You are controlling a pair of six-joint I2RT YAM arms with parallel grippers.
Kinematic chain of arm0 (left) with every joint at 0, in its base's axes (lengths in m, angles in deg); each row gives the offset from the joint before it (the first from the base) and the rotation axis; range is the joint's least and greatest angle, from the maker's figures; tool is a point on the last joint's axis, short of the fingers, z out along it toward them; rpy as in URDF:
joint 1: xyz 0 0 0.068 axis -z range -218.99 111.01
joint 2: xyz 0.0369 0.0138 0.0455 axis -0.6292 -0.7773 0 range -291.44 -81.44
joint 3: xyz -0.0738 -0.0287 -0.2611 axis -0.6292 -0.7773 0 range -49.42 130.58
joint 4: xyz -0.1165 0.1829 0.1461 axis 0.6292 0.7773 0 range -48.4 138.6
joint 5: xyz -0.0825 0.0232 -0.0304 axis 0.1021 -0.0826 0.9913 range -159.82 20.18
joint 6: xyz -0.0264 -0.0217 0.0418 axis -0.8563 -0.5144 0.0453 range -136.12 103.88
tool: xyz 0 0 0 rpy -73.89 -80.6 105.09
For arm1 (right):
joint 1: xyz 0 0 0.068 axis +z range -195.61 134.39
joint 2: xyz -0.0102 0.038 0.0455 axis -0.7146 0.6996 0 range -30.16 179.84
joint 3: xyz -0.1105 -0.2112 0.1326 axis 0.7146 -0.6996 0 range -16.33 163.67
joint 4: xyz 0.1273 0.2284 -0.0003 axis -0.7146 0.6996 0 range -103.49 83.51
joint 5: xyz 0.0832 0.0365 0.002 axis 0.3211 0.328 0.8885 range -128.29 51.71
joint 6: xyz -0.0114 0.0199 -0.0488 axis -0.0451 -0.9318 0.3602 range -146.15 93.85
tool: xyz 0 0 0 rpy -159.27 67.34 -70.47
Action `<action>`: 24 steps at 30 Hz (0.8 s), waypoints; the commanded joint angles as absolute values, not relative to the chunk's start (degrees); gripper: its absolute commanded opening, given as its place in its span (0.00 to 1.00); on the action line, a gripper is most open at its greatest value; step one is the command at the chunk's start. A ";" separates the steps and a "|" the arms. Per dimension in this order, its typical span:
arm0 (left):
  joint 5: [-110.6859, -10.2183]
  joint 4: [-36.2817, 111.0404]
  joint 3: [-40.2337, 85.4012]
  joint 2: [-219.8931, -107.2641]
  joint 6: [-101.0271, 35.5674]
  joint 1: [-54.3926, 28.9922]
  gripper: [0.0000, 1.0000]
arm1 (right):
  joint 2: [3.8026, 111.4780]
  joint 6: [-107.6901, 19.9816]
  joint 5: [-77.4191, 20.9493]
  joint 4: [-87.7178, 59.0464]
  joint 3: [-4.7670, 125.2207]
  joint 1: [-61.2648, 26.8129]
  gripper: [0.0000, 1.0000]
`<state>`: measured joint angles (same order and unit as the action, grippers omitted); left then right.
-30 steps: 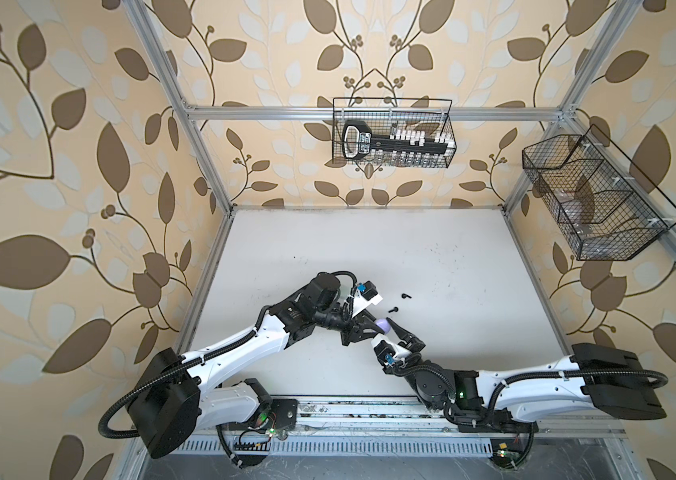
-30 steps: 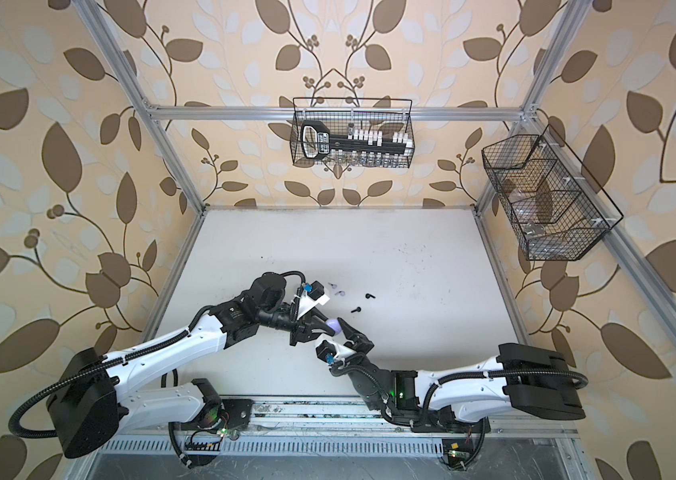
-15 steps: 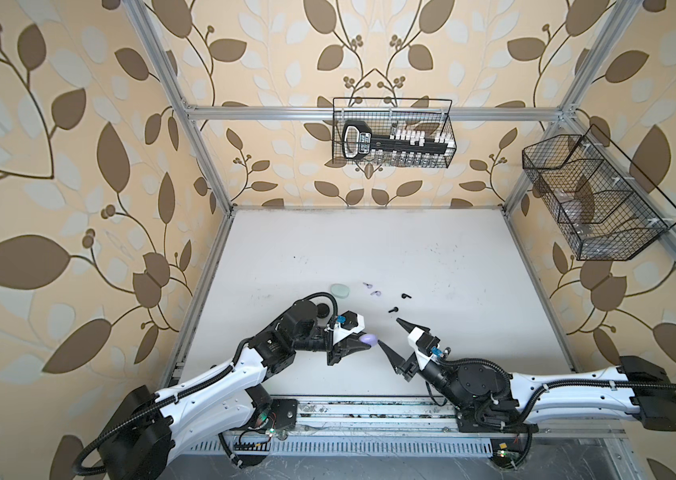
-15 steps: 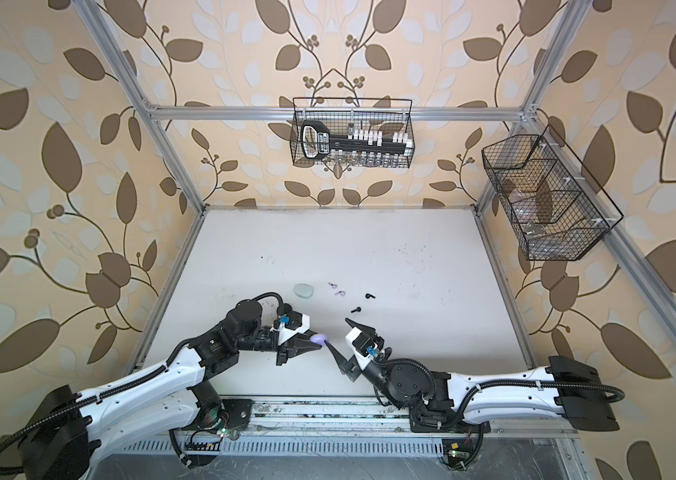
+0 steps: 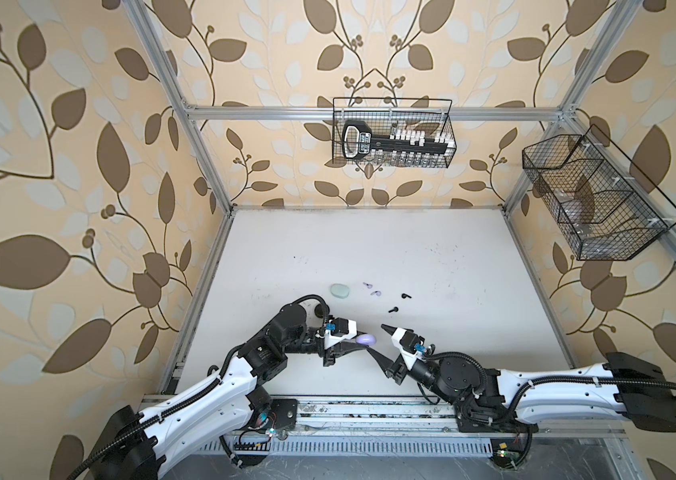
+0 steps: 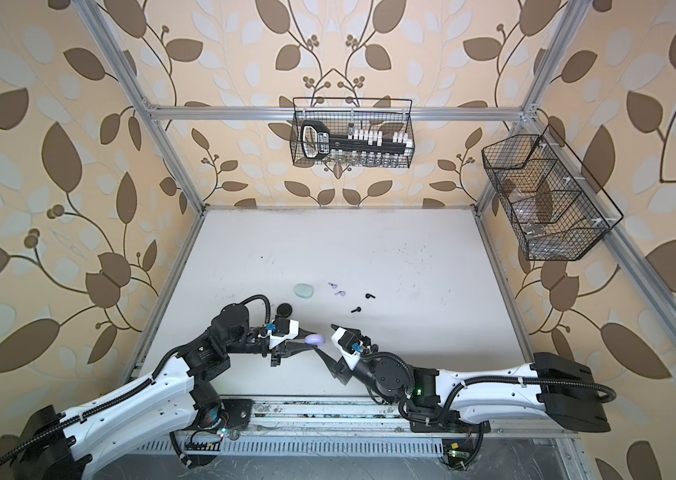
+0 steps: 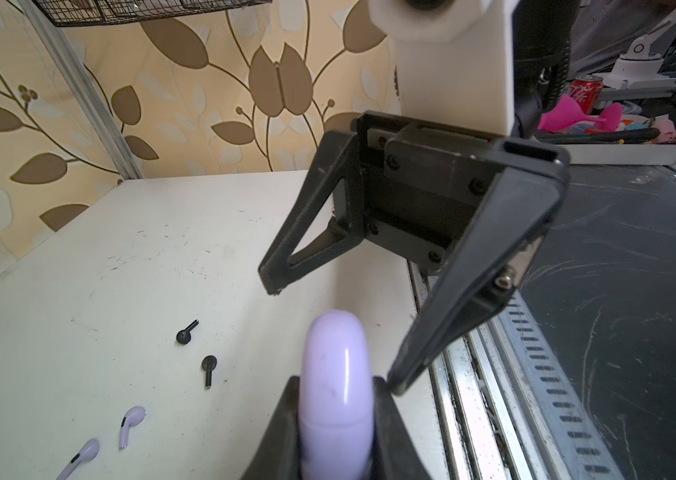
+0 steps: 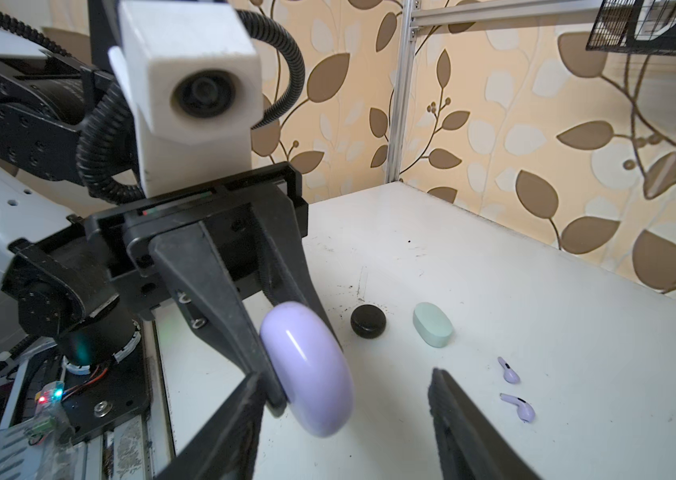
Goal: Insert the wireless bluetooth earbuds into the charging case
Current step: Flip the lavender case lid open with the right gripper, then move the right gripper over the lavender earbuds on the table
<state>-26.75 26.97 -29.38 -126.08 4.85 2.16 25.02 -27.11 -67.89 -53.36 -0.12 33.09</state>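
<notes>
Pulling back toward the front edge of the counter (image 5: 452, 270), the left hand (image 6: 307, 341) stays clamped on the closed lilac oval plastic charging case (image 8: 307, 370). The right hand (image 5: 378, 338) now gapes around it, probably to open the lid. Two lilac stemmed plastic earbuds (image 7: 130, 424) lie farther from that edge, uninserted.

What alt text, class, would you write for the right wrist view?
The left gripper clamps a closed lilac case in its jaws over the white table; a black case, a mint case and two lilac earbuds lie beyond.
</notes>
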 commanded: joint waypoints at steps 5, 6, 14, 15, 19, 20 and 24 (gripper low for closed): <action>-21.12 27.10 -29.47 -123.75 6.68 2.32 0.00 | 20.50 -32.36 -70.34 -50.12 2.37 28.49 0.63; -21.25 27.01 -29.58 -123.66 6.64 2.32 0.00 | 20.39 -33.28 -70.07 -49.38 2.63 27.74 0.63; -26.31 22.07 -31.05 -122.94 3.22 2.32 0.00 | 22.11 -41.14 -73.67 -38.81 8.79 25.46 0.64; -26.76 21.26 -31.23 -123.01 2.68 2.32 0.00 | 21.91 -42.51 -74.37 -36.90 9.87 25.16 0.64; -30.96 14.25 -33.38 -122.73 -1.68 2.07 0.00 | 20.25 -49.75 -79.08 -27.61 13.57 22.76 0.70; -32.71 11.95 -34.11 -122.67 -3.32 1.71 0.00 | 19.80 -53.12 -80.77 -24.27 14.58 21.45 0.73; -34.09 7.12 -35.74 -121.46 -9.10 -2.45 0.00 | 20.92 -65.99 -76.43 -11.67 18.57 12.19 0.74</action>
<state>-31.43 15.62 -35.20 -122.97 -3.41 0.08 20.51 -54.56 -76.81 -23.94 16.08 16.78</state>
